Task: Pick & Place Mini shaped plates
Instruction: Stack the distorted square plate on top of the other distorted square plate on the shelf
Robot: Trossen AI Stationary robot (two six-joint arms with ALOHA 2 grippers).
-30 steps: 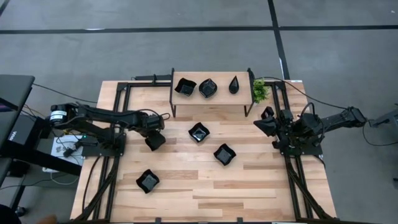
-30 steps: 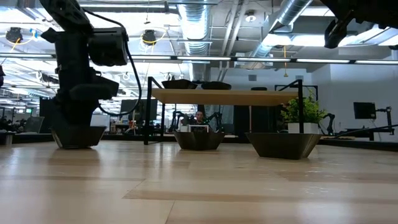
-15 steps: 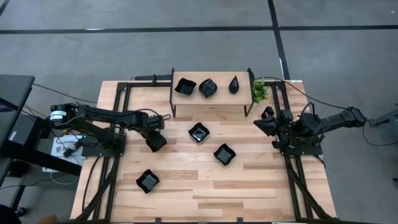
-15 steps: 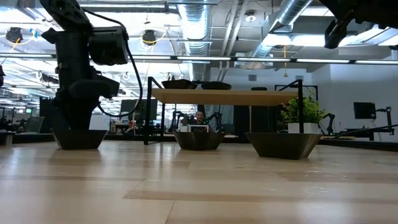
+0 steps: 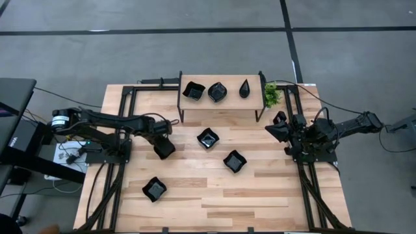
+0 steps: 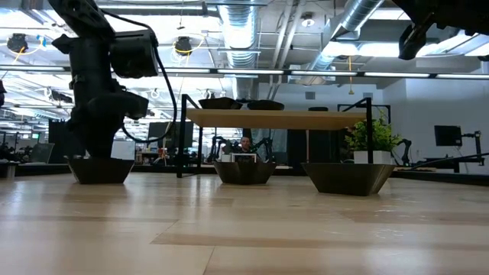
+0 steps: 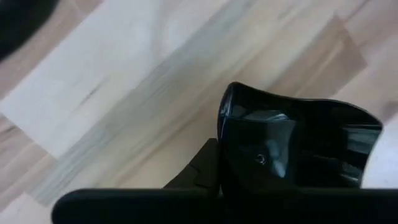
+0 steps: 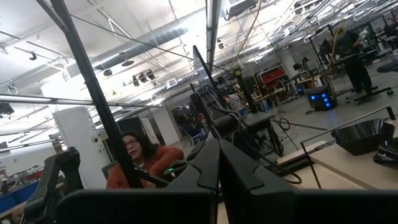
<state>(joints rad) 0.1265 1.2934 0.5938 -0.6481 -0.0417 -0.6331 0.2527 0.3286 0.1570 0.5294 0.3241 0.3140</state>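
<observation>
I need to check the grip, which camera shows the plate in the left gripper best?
The left wrist view: the plate is at its lower right, pinched at its rim. The high view hides it under the left gripper; the low view shows its side; the right wrist view misses it.

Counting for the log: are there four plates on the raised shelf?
No; the high view shows three plates on the shelf.

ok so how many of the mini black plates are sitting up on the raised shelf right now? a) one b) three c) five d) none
b: the high view shows three plates in a row on the raised shelf: a wavy-edged one, another and a teardrop one.
</observation>
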